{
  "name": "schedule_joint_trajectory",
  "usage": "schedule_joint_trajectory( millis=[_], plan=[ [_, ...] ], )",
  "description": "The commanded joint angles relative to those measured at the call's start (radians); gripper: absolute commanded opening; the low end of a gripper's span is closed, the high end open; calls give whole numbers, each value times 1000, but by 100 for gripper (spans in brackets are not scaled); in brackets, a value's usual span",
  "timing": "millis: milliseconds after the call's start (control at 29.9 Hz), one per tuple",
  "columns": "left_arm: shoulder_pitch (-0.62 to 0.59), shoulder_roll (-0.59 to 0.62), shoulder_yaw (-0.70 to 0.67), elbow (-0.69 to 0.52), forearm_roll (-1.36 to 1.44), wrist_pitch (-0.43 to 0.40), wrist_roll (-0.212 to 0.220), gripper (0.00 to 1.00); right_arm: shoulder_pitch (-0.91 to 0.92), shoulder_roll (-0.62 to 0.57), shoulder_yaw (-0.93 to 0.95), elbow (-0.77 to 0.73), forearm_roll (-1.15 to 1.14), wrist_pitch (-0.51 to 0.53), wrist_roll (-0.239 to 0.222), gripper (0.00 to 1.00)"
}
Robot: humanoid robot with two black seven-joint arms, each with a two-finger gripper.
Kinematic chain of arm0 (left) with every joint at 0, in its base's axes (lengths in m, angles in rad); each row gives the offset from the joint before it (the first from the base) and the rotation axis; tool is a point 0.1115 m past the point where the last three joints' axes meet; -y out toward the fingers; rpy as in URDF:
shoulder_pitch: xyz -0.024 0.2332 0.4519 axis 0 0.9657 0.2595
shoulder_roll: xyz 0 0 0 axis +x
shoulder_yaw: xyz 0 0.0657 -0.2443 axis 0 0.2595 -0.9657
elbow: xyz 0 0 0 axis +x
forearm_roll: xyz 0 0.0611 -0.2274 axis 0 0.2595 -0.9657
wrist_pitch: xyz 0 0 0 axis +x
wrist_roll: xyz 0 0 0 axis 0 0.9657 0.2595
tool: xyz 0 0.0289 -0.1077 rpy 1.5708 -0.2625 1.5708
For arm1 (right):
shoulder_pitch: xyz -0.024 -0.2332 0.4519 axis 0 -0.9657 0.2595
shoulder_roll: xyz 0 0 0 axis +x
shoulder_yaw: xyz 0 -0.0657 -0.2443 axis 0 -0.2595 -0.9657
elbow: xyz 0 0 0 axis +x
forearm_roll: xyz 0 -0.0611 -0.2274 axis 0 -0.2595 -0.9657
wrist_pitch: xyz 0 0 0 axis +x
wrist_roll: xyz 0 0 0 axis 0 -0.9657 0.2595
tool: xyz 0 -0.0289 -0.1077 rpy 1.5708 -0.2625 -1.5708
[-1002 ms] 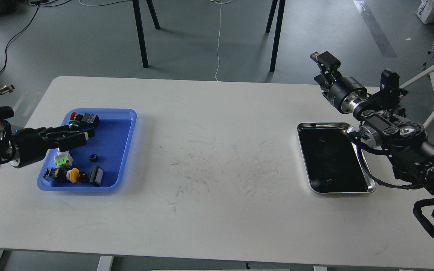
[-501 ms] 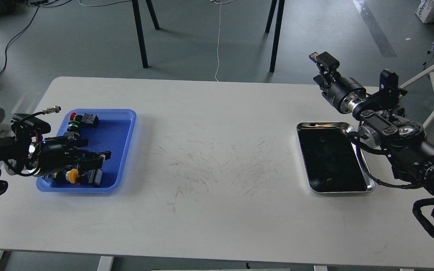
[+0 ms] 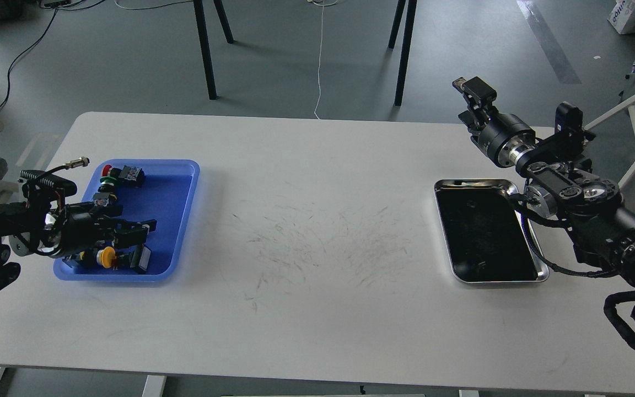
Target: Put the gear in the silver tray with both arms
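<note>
While my left claw (image 3: pixel 136 230) hangs spread over the blue tray (image 3: pixel 185 220), right claw (image 3: pixel 469 91) raised beyond the silver tray (image 3: pixel 538 273), its state unclear

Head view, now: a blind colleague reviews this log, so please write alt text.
Left gripper reaches low into a blue tray of small parts; right gripper hangs raised behind the silver tray across the white table.

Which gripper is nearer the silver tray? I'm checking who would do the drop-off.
Right. The right gripper is raised beyond the silver tray's far end; the left gripper is over the blue tray, across the table.
</note>
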Motion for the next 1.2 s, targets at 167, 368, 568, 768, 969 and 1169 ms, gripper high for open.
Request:
schedule_joint_trajectory(
  millis=[167, 368, 568, 768, 969, 1169],
  plan=[
    [17, -29, 6, 55, -2, 0, 0, 79, 1, 0, 0, -1, 0, 0, 0, 84],
    [23, -29, 6, 65, -2, -2, 0, 72, 1, 0, 0, -1, 0, 0, 0, 84],
    [30, -29, 7, 66, 1, -5, 0, 61, 0, 0, 0, -1, 0, 0, 0, 84],
    [38, -36, 7, 71, -2, -5, 0, 61, -2, 0, 0, -1, 0, 0, 0, 84],
    [37, -48, 6, 79, -2, -5, 0, 56, -2, 0, 0, -1, 0, 0, 0, 84],
    [37, -46, 6, 79, -2, -5, 0, 51, -4, 0, 0, -1, -2, 0, 0, 84]
  ],
)
